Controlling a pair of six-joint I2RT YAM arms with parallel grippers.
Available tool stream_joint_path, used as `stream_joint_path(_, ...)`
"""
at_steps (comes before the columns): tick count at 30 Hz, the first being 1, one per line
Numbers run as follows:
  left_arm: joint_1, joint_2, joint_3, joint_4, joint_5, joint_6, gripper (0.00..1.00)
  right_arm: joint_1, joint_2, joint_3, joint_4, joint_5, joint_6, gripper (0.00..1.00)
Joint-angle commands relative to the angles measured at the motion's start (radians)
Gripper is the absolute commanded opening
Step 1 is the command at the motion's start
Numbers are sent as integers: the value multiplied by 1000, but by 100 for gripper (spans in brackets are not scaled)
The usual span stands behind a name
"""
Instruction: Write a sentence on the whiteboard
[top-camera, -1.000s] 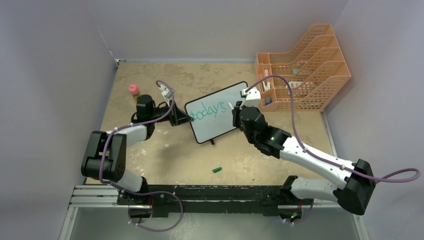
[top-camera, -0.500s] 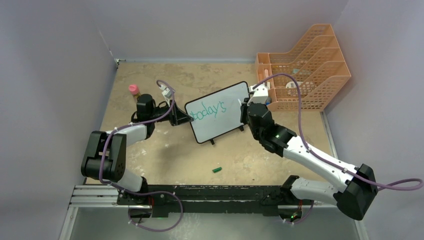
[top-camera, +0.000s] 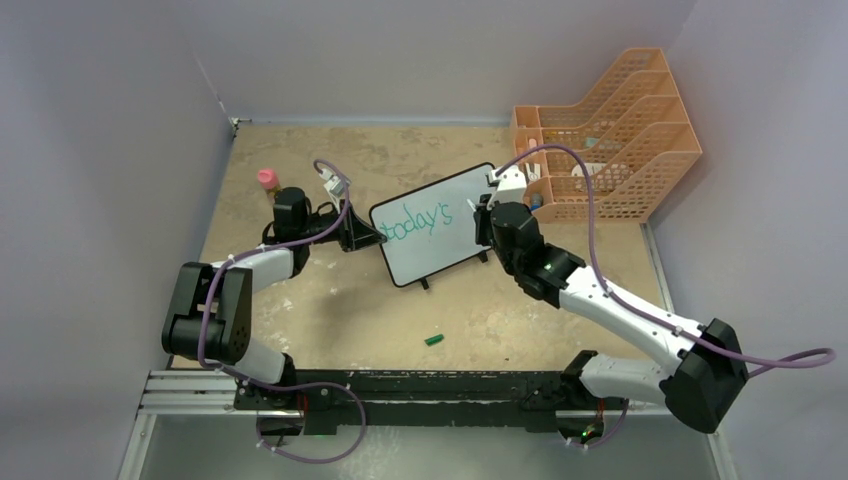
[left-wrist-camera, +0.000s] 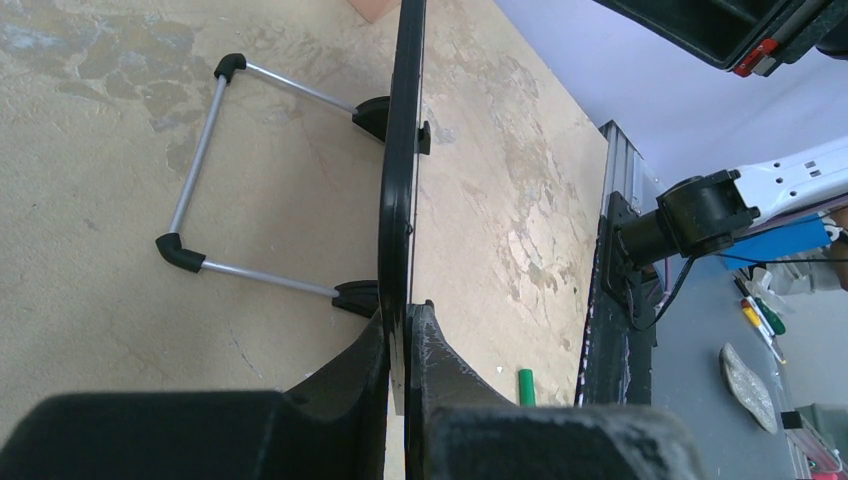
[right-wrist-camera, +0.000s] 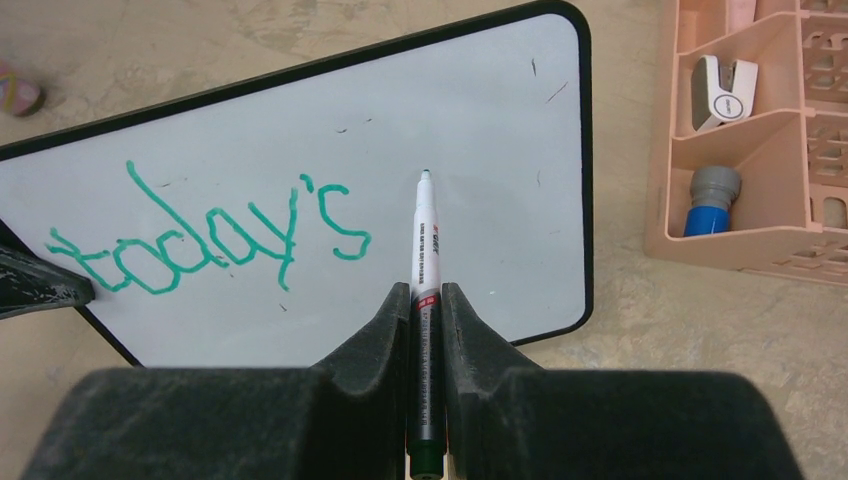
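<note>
Though black-framed, whiteboard (top-camera: 432, 227) with green "today's"

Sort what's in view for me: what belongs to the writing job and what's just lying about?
In the job:
whiteboard, clamped at its edge by the left gripper
marker, held in the right gripper

Lying about:
orange rack and its contents
green cap
pink-topped item

Your top view looks down over the whole table (top-camera: 330, 300) from above its near edge. The left wrist camera sits close, edge-on to the whiteboard (left-wrist-camera: 398, 170); the right wrist faces its written front, which your top view shares.
</note>
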Motion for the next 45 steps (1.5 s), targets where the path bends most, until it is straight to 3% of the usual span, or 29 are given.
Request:
stream_joint_path(1, -5, -26, 33, -8, -15, 29, 0, -9, 12, 35, 60, -3, -26, 0)
stream_joint_path(45, -5, -35, 37, -34, -25, 50, 0, -64, 104, 92, 147, -32, -79, 0)
